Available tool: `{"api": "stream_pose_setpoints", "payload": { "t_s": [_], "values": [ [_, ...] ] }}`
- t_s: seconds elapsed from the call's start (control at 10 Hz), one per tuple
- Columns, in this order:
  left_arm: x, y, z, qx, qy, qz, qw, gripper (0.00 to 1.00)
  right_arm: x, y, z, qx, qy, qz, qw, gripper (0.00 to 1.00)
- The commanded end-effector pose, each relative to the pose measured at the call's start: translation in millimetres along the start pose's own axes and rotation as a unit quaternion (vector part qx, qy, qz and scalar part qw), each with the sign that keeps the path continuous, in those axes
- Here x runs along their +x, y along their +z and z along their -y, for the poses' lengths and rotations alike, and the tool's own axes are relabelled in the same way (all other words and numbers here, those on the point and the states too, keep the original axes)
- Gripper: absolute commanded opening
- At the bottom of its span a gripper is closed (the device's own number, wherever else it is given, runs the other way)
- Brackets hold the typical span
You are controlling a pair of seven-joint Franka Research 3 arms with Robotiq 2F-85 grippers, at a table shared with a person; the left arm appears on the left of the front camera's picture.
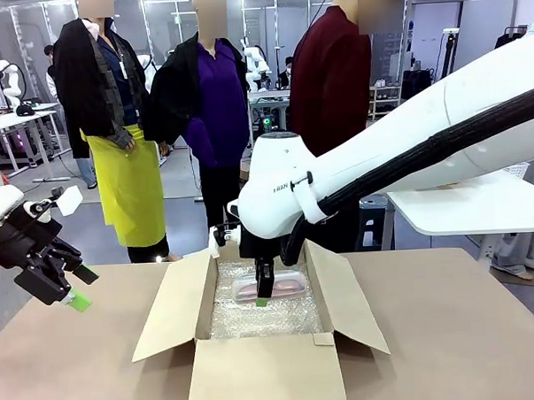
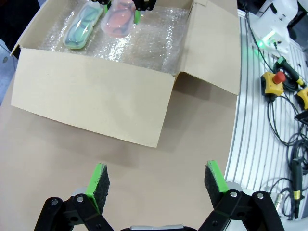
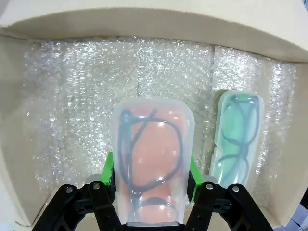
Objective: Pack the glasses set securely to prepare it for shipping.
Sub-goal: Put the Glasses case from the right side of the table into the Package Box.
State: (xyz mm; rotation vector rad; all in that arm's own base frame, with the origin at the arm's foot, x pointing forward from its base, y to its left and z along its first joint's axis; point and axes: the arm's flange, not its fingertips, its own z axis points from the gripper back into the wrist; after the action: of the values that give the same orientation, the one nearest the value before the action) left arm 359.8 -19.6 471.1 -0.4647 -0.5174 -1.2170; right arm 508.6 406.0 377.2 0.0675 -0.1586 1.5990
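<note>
The right arm, across the right of the front frame, is a smooth, rounded white shell with dark lettering and a black bundled cable strapped beneath. The left gripper and right gripper are black linkages with silvery pins and green pads.

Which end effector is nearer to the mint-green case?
Right. The right end effector, shut on the pink case, is inside the cardboard box beside the mint-green case; the left end effector is open outside the box.
</note>
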Motion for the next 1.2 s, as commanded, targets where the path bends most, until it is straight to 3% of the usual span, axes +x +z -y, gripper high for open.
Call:
{"api": "stream_pose_setpoints", "payload": {
  "t_s": [0.0,0.1,0.3,0.8,0.9,1.0,1.1],
  "values": [
    [-1.8,1.3,-0.8,-0.006,-0.007,0.014,1.000,1.00,8.4,-8.2,2.6,-0.005,-0.019,-0.010,1.000,0.64],
    [-1.8,1.3,-0.8,-0.006,-0.007,0.014,1.000,1.00,7.2,-13.2,5.7,-0.005,-0.023,-0.014,1.000,0.68],
    [-1.8,1.3,-0.8,-0.006,-0.007,0.014,1.000,1.00,5.4,-18.1,9.0,-0.007,-0.028,-0.011,1.000,0.97],
    [-1.8,1.3,-0.8,-0.006,-0.007,0.014,1.000,1.00,-2.1,-13.9,10.2,-0.014,-0.042,-0.007,0.999,1.00],
    [-1.8,1.3,-0.8,-0.006,-0.007,0.014,1.000,1.00,-12.1,-11.9,16.2,-0.040,-0.062,-0.042,0.996,1.00],
    [-1.8,1.3,-0.8,-0.006,-0.007,0.014,1.000,1.00,-1.6,-18.1,15.6,-0.001,-0.028,-0.006,1.000,1.00],
    [-1.8,1.3,-0.8,-0.006,-0.007,0.014,1.000,1.00,-1.6,-18.1,15.6,-0.001,-0.028,-0.006,1.000,1.00]
  ]
}}
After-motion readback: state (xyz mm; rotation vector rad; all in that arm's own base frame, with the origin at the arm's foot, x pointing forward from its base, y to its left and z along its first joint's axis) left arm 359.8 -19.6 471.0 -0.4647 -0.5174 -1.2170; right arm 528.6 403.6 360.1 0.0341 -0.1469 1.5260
